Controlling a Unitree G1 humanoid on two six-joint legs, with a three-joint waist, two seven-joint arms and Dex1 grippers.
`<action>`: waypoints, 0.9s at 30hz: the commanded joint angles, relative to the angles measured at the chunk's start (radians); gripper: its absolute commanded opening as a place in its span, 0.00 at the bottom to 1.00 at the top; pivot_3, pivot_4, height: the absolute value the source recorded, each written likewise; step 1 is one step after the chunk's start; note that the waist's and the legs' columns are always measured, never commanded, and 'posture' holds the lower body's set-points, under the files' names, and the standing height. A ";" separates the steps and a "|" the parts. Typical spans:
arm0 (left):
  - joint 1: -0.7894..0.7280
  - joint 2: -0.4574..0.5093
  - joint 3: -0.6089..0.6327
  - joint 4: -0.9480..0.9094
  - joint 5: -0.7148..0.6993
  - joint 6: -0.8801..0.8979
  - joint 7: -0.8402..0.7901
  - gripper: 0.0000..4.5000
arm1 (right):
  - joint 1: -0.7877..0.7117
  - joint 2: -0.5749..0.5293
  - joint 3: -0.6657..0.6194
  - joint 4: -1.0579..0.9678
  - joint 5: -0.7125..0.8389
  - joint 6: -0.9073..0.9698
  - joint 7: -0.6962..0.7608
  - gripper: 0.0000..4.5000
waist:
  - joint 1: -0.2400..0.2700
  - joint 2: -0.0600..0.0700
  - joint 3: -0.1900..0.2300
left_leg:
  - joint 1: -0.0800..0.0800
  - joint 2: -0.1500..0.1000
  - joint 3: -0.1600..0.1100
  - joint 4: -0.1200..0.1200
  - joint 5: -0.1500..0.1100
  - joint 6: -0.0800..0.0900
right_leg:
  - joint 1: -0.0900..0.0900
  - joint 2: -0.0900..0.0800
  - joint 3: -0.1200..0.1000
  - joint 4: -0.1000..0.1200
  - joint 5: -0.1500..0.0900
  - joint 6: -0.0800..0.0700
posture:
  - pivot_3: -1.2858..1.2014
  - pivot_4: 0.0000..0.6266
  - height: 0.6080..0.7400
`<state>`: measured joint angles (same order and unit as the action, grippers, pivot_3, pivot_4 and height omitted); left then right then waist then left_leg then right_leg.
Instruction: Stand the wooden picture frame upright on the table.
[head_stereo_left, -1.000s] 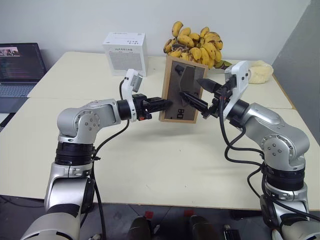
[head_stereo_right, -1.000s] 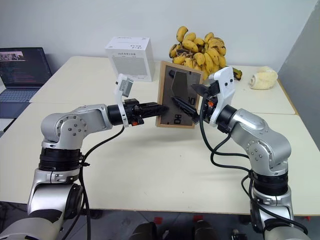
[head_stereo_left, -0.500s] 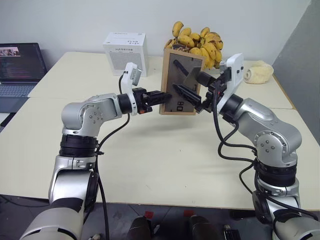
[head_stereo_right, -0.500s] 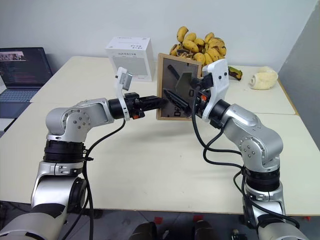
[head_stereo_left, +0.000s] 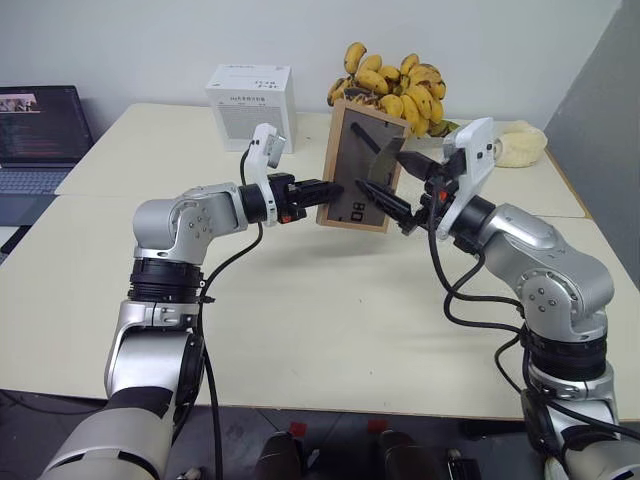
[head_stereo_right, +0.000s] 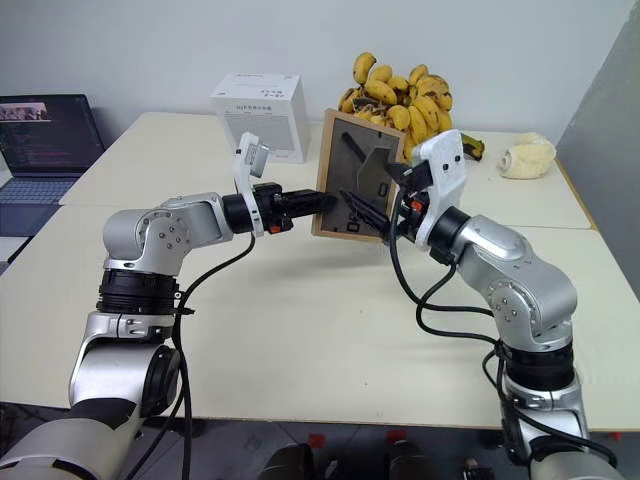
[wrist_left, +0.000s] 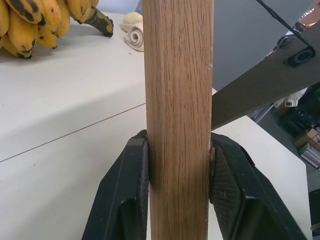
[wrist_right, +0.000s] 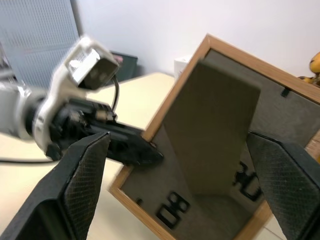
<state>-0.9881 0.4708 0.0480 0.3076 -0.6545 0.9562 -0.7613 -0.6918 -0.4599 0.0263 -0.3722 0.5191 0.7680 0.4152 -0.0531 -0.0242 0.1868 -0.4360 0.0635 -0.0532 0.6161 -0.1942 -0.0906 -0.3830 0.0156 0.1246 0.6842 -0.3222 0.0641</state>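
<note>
Wooden picture frame (head_stereo_left: 361, 168) is held clear of the table (head_stereo_left: 300, 300), its dark grey back and fold-out stand (wrist_right: 210, 130) turned toward the robot. It is tilted, the top edge leaning to about 1 o'clock in the head views. The left gripper (head_stereo_left: 322, 190) is clamped on the frame's left wooden edge; in the left wrist view the two black fingers (wrist_left: 125, 195) are pressed against opposite faces of the light-wood edge. The right gripper (head_stereo_left: 393, 187) is positioned at the back of the frame, its fingers spread wide on either side of the stand; whether they touch it cannot be told. A bunch of bananas (head_stereo_left: 390, 85) is located behind the frame at about 12 o'clock, and a white box (head_stereo_left: 250, 100) at about 10 o'clock from it. A laptop (head_stereo_left: 40, 135) is seen at the far left edge of the table.
</note>
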 joint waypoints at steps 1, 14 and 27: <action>-0.025 0.012 0.021 -0.075 -0.012 -0.002 -0.027 0.29 | 0.024 -0.088 0.045 0.080 -0.141 -0.118 0.056 1.00 | 0.001 0.000 0.000 | 0.000 0.000 0.000 0.000 0.000 0.000 | 0.000 0.000 0.000 0.000 0.000 0.000 | 0.52 0.24 1.00; 0.087 0.056 0.126 -0.313 -0.174 0.328 0.050 0.29 | 0.144 -0.388 0.099 0.369 -0.591 -0.919 0.185 1.00 | 0.000 0.000 0.000 | 0.000 0.000 0.001 0.001 0.000 0.000 | 0.000 0.000 0.001 -0.001 0.000 0.000 | 0.52 0.24 1.00; 0.115 0.135 0.274 -0.306 -0.607 0.658 0.329 0.29 | -0.044 -0.372 0.321 0.788 -1.564 -1.638 -0.813 1.00 | -0.011 0.000 0.000 | 0.003 -0.001 0.000 0.012 0.003 -0.003 | -0.001 0.000 0.002 0.017 0.000 0.000 | 0.52 0.24 1.00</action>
<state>-0.8704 0.5834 0.2979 0.0172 -1.1443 1.6100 -0.4847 -0.6806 -0.8443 0.3364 0.3850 -0.9579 -0.8693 -0.2477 -0.0639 -0.0244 0.1872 -0.4325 0.0625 -0.0532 0.6283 -0.1905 -0.0949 -0.3837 0.0154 0.1272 0.7024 -0.3221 0.0641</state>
